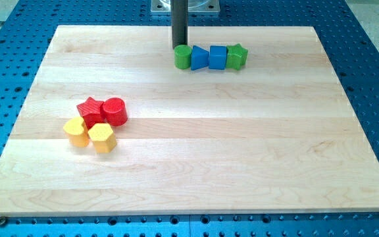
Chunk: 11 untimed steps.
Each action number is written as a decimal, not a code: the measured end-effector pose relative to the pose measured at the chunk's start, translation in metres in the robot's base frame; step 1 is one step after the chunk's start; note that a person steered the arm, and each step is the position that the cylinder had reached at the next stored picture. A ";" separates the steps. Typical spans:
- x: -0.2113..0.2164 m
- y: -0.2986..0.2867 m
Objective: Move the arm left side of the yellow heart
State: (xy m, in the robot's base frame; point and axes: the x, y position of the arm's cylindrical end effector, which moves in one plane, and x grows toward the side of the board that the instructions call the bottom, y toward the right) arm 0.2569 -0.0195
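The yellow heart (76,131) lies at the view's left, in a cluster with a yellow hexagon (102,137) to its right, a red star (91,110) above it and a red cylinder (114,110) further right. My tip (179,46) is near the view's top centre, just above and touching or almost touching a green cylinder (183,57). It is far up and to the right of the yellow heart.
A row of blocks runs rightward from the green cylinder: a blue triangle (199,58), a blue cube (217,57) and a green star (237,56). The wooden board (196,171) sits on a blue perforated table (5,85).
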 end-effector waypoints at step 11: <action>0.252 -0.226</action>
